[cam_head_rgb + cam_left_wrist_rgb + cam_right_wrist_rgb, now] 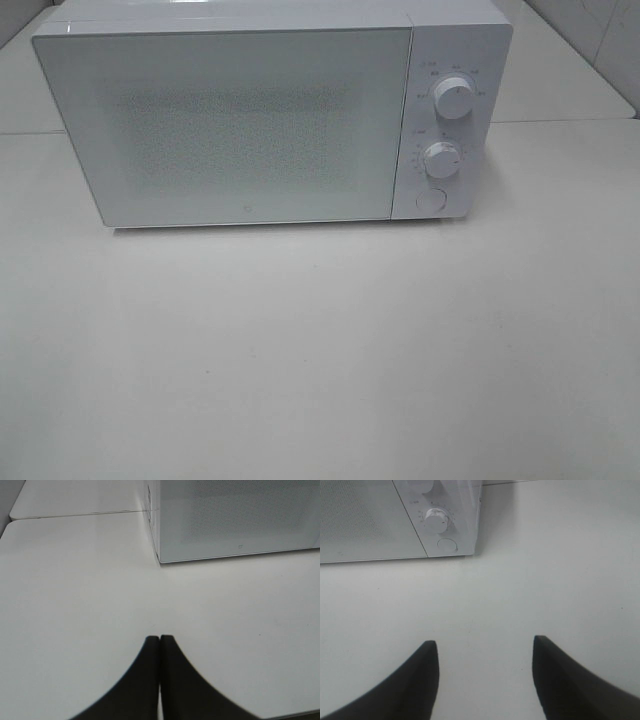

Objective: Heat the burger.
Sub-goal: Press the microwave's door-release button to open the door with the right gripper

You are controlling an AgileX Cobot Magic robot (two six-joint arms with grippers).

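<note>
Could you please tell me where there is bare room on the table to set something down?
The table is bare all across the front of the closed microwave. Narrower bare strips lie at its left and right sides. Nowhere looks crowded.

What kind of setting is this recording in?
Probably a kitchen-like test setup: a white microwave stands with its door shut on a plain white table, with what looks like a tiled wall behind.

Matte black left gripper and right gripper: each with two smooth, broad-based fingers curving to narrow tips.
</note>
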